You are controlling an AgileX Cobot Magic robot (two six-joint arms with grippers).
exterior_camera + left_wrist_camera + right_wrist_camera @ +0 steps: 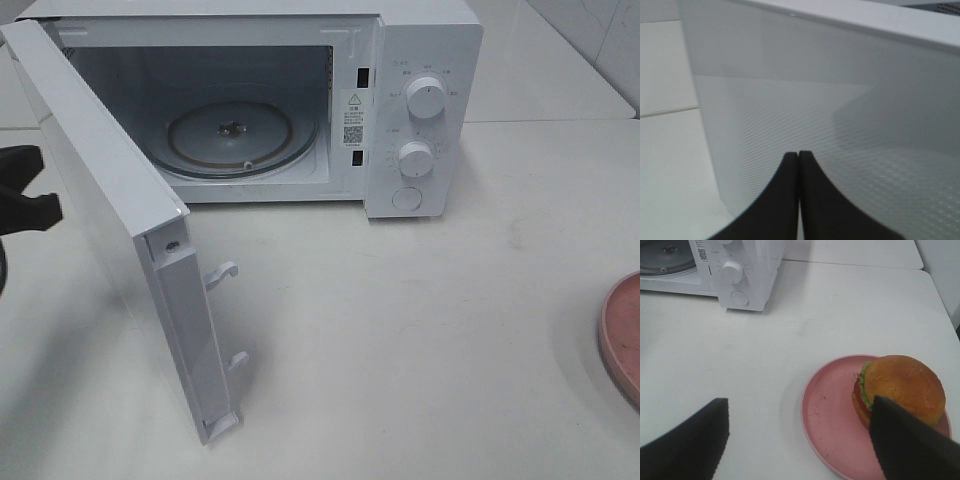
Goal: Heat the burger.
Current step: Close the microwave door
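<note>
On the pink plate (832, 425), toward its far side from the microwave (400, 100), the burger (900, 390) is sitting with its brown bun up and a fringe of lettuce and tomato showing at the side facing me. One of my right fingers (905, 440) is covering its near edge in my right wrist view, so I am not seeing its base there. From the high camera the burger is not showing at all; only a cut-off sliver of the plate (622, 335) is peeking in at the right edge of the table (420, 330).

My right gripper (800, 440) is hanging wide open above the table and plate, holding nothing, one finger over bare tabletop and the other over the burger's side; whether it is touching the bun I cannot tell.

My left gripper (799, 200) is sitting fully closed, fingers pressed together with nothing between them, close in front of the outer face of the open microwave door (840, 125). From above, only a dark piece of it (25, 195) is showing at the left edge, beside the door (110, 190). Inside the microwave the glass turntable (240, 140) is lying bare.
</note>
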